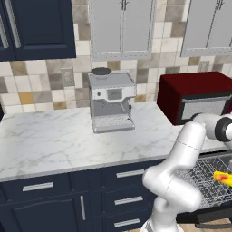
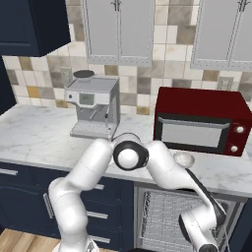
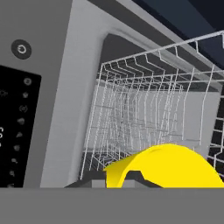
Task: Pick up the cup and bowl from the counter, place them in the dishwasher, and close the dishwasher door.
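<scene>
Long white marble counter [image 1: 54, 140] with grey veins, topping navy drawers with silver handles. On it, against tiled wall: silver coffee machine [image 1: 111, 100], standing upright, well left of dark red microwave [image 2: 202, 120]. Small pale bowl-like item [image 2: 183, 159] on counter just in front of microwave, near front edge. Below counter, grey wire rack [image 3: 148, 113] pulled out of dishwasher [image 2: 162, 211]; yellow object [image 1: 223, 177] held in gripper above rack, yellow rounded shape [image 3: 168, 168] close up in hand view.
</scene>
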Tool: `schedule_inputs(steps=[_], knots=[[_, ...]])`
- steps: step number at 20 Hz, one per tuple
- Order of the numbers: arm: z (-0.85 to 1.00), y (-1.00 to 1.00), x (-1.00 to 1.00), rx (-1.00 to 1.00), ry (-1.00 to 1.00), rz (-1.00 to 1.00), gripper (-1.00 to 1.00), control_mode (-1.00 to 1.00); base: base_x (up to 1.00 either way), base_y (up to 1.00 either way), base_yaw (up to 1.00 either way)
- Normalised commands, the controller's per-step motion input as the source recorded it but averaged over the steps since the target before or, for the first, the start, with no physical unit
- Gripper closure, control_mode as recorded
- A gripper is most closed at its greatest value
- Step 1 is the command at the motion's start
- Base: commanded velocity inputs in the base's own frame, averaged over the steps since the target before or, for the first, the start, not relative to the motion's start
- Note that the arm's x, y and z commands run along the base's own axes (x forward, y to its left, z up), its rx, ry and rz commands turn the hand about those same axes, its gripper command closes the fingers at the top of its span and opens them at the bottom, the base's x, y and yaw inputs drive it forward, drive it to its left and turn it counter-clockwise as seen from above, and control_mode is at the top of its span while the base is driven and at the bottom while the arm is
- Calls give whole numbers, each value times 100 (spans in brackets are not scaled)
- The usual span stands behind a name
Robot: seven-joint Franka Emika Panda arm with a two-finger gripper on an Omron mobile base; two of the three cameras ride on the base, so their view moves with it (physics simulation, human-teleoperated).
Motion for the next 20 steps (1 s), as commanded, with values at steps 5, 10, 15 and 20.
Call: schedule_inputs(steps=[5,10,15,20], knots=[[-44,0,30,0,0,0,100,-100,0,0,0],[-57,0,2,0,0,0,100,-100,0,0,0],[-43,0,1,0,0,0,100,-100,0,0,0],[-42,0,1,0,0,0,100,-100,0,0,0]])
